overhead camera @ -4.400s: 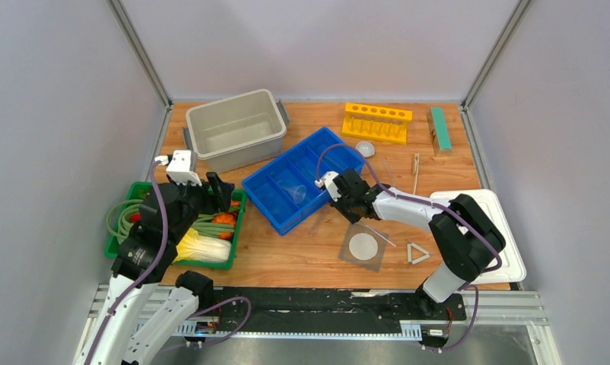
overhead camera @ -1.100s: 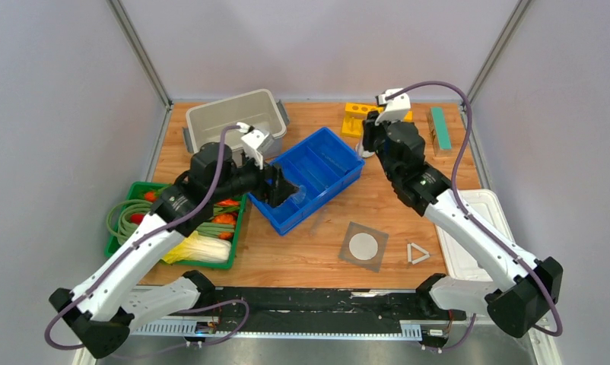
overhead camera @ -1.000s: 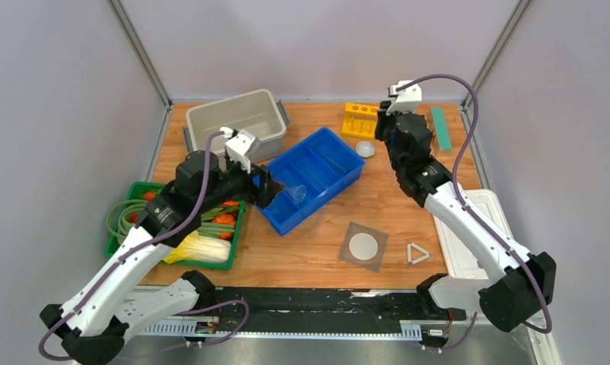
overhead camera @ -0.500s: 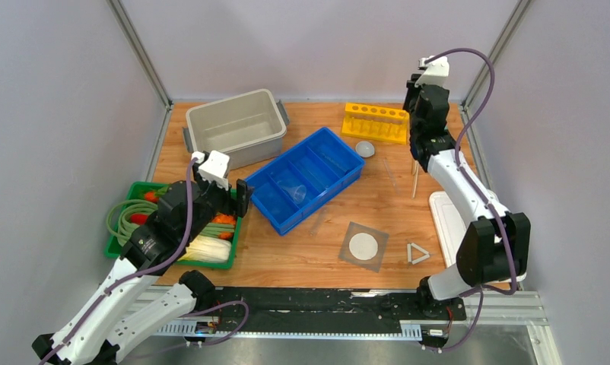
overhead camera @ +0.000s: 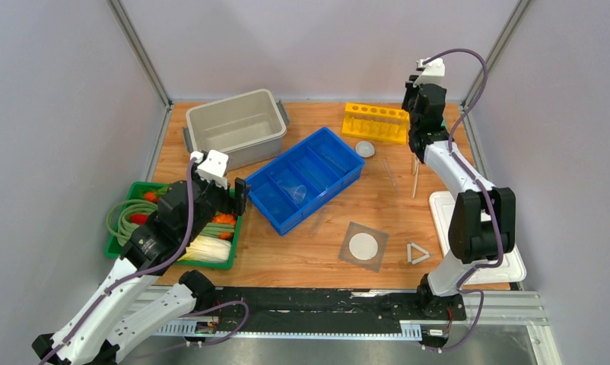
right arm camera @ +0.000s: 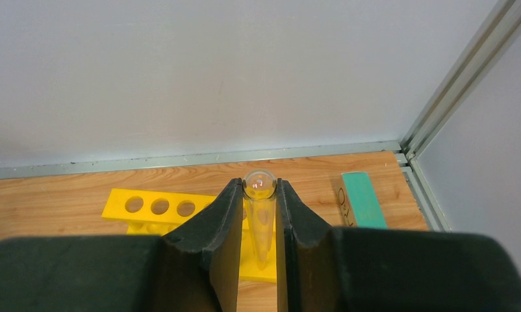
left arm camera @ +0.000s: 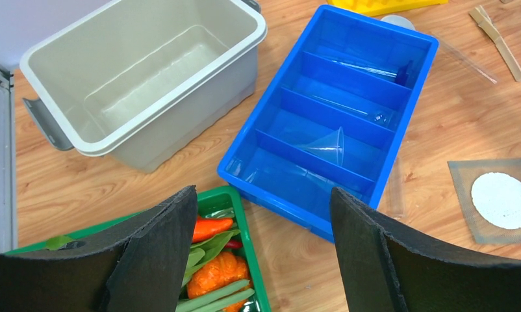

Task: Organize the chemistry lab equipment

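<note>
- Movement on the left first: the left claw (left arm camera: 262, 214) has pulled back from the blue tray (overhead camera: 321, 204). It now hangs over the right end of the green crate (overhead camera: 169, 261) of vegetables, fingers spread wide and holding nothing.
- The blue tray sits mid-table with a clear cup (left arm camera: 329, 144) in a near slot and a blue-tipped tool (left arm camera: 375, 68) in the far slot, so part of the sorting looks done.
- Right of the tray, loose pieces lie on the bare wood: the clear round dish (overhead camera: 365, 149) far, the thin clear rod (overhead camera: 391, 173) beside it, and the grey mesh (overhead camera: 363, 245) and white triangle (overhead camera: 417, 253) near.
- The right claw (right arm camera: 258, 201) has swung from the middle to the far right corner and now hangs above the yellow rack (overhead camera: 376, 122). It pinches a glass tube (right arm camera: 260, 185), round end up and clear of the holes, so the tube probably goes into the rack next.
</note>
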